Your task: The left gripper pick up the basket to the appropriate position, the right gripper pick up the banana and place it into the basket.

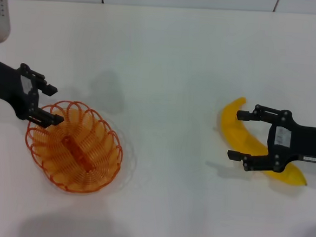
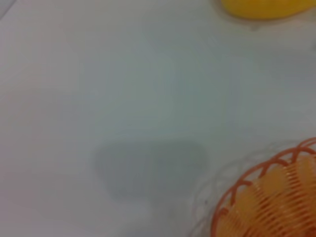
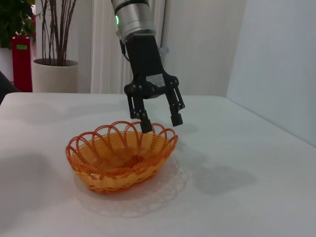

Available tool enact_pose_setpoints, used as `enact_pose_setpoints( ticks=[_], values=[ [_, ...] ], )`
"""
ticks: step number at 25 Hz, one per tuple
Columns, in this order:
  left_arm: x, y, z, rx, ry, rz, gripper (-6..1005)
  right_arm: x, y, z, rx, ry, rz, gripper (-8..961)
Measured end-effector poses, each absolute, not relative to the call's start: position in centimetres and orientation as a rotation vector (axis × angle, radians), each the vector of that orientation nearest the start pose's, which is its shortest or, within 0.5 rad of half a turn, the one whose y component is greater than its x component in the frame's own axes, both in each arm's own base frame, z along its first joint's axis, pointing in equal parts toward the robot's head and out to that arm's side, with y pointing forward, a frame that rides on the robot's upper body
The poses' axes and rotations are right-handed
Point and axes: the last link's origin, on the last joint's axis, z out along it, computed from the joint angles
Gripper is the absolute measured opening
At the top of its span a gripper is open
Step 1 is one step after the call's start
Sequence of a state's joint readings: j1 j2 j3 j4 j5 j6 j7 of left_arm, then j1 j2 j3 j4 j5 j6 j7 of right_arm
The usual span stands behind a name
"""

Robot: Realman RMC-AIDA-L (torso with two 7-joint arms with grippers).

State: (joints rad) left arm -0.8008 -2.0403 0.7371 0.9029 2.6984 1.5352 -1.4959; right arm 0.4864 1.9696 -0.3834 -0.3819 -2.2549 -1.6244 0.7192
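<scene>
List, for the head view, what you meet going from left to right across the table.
left gripper → basket → banana, with the right gripper open above it

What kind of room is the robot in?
Probably an office or lab space set up for practice: a plain white table, pale walls, a potted plant with bare twigs, and only an orange wire basket and a yellow plastic-looking banana laid out.
</scene>
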Motion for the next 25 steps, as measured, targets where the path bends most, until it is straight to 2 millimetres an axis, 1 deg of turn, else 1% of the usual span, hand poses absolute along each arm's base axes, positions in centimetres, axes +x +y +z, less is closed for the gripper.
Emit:
enact_pose_setpoints(
  ticks=[5,9,17,22,25],
  values=[
    [-23.3,40.0,3.1,-2.874,-0.199,0.367,741,32.5,28.5,0.9,-2.723,0.121,0.568,875],
    [-23.4,40.2,2.4,-2.878,-0.195,0.392,720,32.5,28.6,0.9,-2.724,0.122,0.569,874],
    [-23.3,40.3,2.3,-2.866,-0.228,0.397,678,32.4,28.7,0.9,-2.725,0.134,0.574,871],
    [-23.3,40.0,1.5,-2.891,-0.255,0.455,652,32.3,28.7,0.9,-2.727,0.132,0.576,870],
    [-23.1,40.1,1.4,-2.889,-0.258,0.456,636,32.2,28.6,0.9,-2.729,0.129,0.584,869]
  ],
)
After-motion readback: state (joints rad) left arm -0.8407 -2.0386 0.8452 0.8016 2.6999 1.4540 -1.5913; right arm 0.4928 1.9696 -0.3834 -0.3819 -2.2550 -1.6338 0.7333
